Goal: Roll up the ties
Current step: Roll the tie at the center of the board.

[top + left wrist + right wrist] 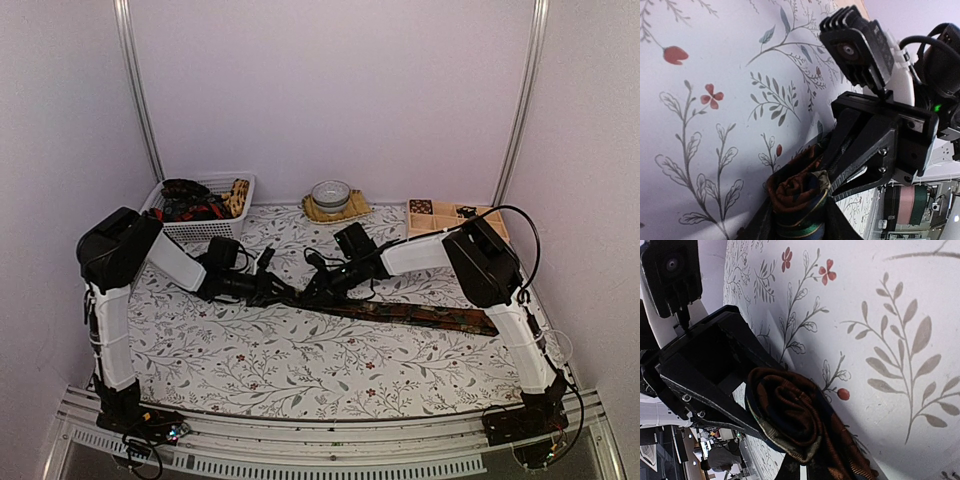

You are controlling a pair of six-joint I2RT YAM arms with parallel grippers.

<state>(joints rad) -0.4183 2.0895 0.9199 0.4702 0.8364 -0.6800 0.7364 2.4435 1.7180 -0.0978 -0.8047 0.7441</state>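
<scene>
- Tie (420, 314) lies mid-frame, its left end rolled.
- Your left gripper (798, 227) pinches the roll.
- Your right gripper (826, 183), pressed together, touches it.

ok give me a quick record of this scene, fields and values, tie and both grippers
tie: on the floral table, rolled at its left end in the top view, rest flat toward the right
roll: loose coil between both grippers
left gripper: fingers either side of the roll, grip unclear
right gripper: shut on the roll
white basket: back left, spare ties inside
bowl: back centre, on a yellow mat
wooden box: back right, compartmented
</scene>
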